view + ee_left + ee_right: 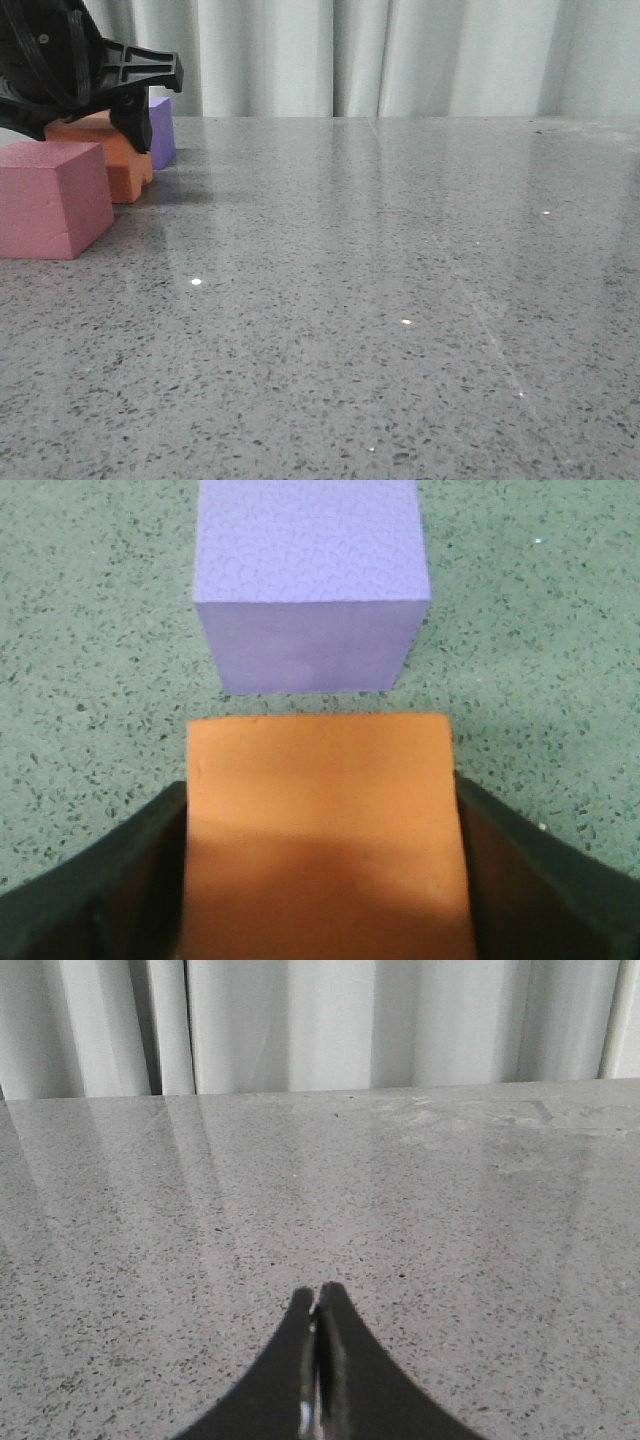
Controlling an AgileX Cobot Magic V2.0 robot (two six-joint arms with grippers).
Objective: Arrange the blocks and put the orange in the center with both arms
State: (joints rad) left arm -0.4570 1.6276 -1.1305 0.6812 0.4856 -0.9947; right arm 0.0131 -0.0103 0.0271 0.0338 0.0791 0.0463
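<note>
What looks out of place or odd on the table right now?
Nothing looks damaged or spilled. All three cubes, pink, orange and purple, sit bunched at the table's far left. The left gripper straddles the orange one.

Orange cube (322, 825): flat matte orange, smooth top, shadow darker on near part. Purple cube (310, 580): lilac, top with fine scale-like pebbling, side plainer, deeper violet. Pink-red cube (52, 198): dusty rose, faint mottling. Left claw (320, 880): black. Right claw (318, 1360): black. Worktop (400, 300): grey stone speckled dark, small white glints. Curtain (400, 55): pale grey-white folds.
</note>
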